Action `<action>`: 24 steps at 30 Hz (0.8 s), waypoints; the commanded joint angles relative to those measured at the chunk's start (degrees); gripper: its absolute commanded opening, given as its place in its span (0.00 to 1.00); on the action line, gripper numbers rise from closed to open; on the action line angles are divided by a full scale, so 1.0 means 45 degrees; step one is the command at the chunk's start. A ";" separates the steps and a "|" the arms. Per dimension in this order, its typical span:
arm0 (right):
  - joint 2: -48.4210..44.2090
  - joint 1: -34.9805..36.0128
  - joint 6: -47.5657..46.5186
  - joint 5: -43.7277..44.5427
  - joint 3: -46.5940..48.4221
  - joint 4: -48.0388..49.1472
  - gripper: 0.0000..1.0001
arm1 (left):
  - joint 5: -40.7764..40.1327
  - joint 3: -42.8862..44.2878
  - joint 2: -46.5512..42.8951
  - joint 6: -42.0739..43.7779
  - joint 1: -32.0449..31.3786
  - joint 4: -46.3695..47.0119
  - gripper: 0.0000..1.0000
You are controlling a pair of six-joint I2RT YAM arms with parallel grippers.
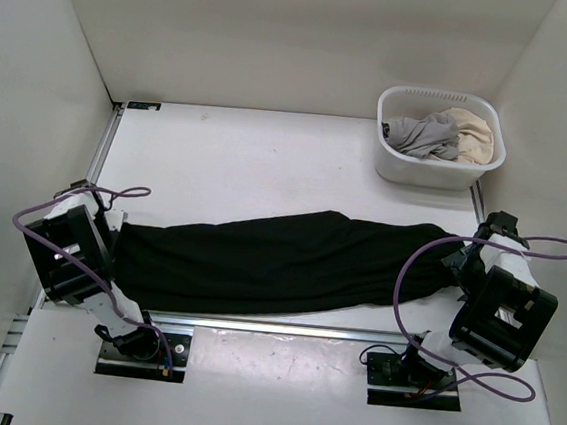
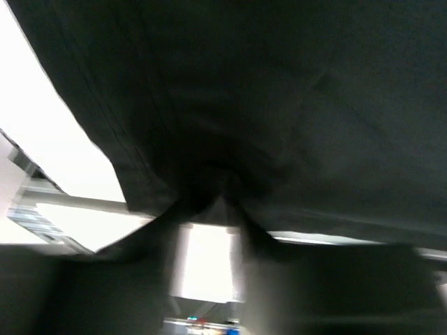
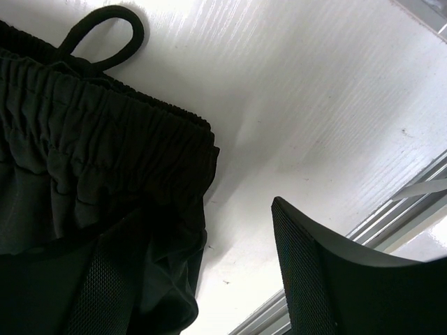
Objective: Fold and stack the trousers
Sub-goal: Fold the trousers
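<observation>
Black, matte fabric is stretching across the white table (image 1: 268, 161). The trousers (image 1: 289, 258) are lying flat in one long band from left to right, close to the near edge and between the two arms.

The right gripper (image 1: 467, 268) is sitting at their right end. There the gathered elastic waistband (image 3: 105, 139) is resting on the tabletop, with a drawstring loop (image 3: 105, 31) poking out beyond it. In the right wrist view the jaws are standing wide apart. One finger (image 3: 328, 279) is hanging over bare table just beside the cloth. The other is lying against the corner of the waistband, partly overlapped by fabric, and nothing is being pinched between them.

The left gripper (image 1: 117, 244) is meeting the opposite end of the trousers. Its own camera is giving a blurred picture, filled with dark cloth that is gathering to a peak right at the fingers. I cannot tell whether those jaws are gripping the fabric or standing parted around it.

A white basket (image 1: 436, 175) is standing at the far right corner of the table, well apart from the trousers, and is holding grey and beige clothing.
</observation>
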 commanded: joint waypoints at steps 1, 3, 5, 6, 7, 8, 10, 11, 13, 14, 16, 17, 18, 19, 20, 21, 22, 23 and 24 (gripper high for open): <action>0.0283 -0.0051 0.0054 -0.0153 -0.0141 0.0033 0.73 | -0.0166 0.0133 0.0077 0.0185 -0.0074 0.0727 0.29; 0.0441 -0.0051 0.0055 -0.0153 -0.0141 0.0033 0.73 | -0.0515 0.0133 0.0077 0.0302 -0.0074 0.0727 0.15; 0.0557 -0.0051 0.0055 -0.0153 -0.0259 0.0033 0.73 | -0.0789 0.0443 -0.0486 0.0479 -0.0074 0.0591 0.15; 0.0558 -0.0051 0.0055 -0.0153 -0.0259 0.0149 0.73 | -0.1139 0.0445 -0.0664 0.0750 -0.0074 0.0590 0.15; 0.0558 -0.0051 0.0055 -0.0153 -0.0259 0.0150 0.73 | -0.1336 0.0600 -0.0975 0.0753 -0.0074 0.0474 0.15; 0.0558 -0.0051 0.0055 -0.0153 -0.0375 0.0150 0.73 | -0.1550 0.0775 -0.1094 0.0946 -0.0074 0.0357 0.15; 0.0558 -0.0051 0.0055 -0.0153 -0.0376 0.0150 0.73 | -0.2057 0.0913 -0.1542 0.1141 -0.0074 0.0160 0.15; 0.0558 -0.0051 0.0055 -0.0153 -0.0376 0.0150 0.73 | -0.2196 0.1030 -0.1680 0.1337 -0.0074 0.0025 0.15; 0.0558 -0.0051 0.0055 -0.0153 -0.0376 0.0150 0.73 | -0.2352 0.1166 -0.1798 0.1493 -0.0074 -0.0346 0.15; 0.0558 -0.0051 0.0055 -0.0153 -0.0376 0.0150 0.73 | -0.2469 0.1322 -0.1934 0.1495 -0.0074 -0.0638 0.15; 0.0558 -0.0051 0.0055 -0.0153 -0.0376 0.0150 0.73 | -0.2644 0.1324 -0.2051 0.1495 -0.0074 -0.1533 0.15; 0.0558 -0.0051 0.0055 -0.0153 -0.0376 0.0150 0.73 | -0.2762 0.0918 -0.2226 0.1495 -0.0074 -0.1713 0.15; 0.0558 -0.0051 0.0055 -0.0153 -0.0376 0.0150 0.73 | -0.2957 0.0605 -0.2363 0.1495 -0.0074 -0.1715 0.15; 0.0558 -0.0051 0.0055 -0.0153 -0.0376 0.0150 0.73 | -0.3307 0.0253 -0.2481 0.1495 -0.0074 -0.1715 0.15; 0.0558 -0.0051 0.0055 -0.0153 -0.0376 0.0150 0.73 | -0.3446 -0.0504 -0.2617 0.1630 -0.0074 -0.1541 0.15; 0.0558 -0.0051 0.0055 -0.0153 -0.0376 0.0150 0.74 | -0.3563 -0.0841 -0.2619 0.1632 -0.0074 -0.1384 0.15; 0.0558 -0.0051 0.0055 -0.0153 -0.0376 0.0150 0.76 | -0.3564 -0.1115 -0.2619 0.1632 -0.0074 -0.1248 0.15; 0.0674 -0.0051 0.0055 -0.0327 -0.0376 0.0150 0.82 | -0.3564 -0.1427 -0.2271 0.1632 -0.0074 -0.0995 0.15; 0.0675 -0.0051 -0.0080 -0.0329 -0.0376 0.0150 0.89 | -0.3564 -0.1546 -0.2151 0.1496 -0.0074 -0.0838 0.15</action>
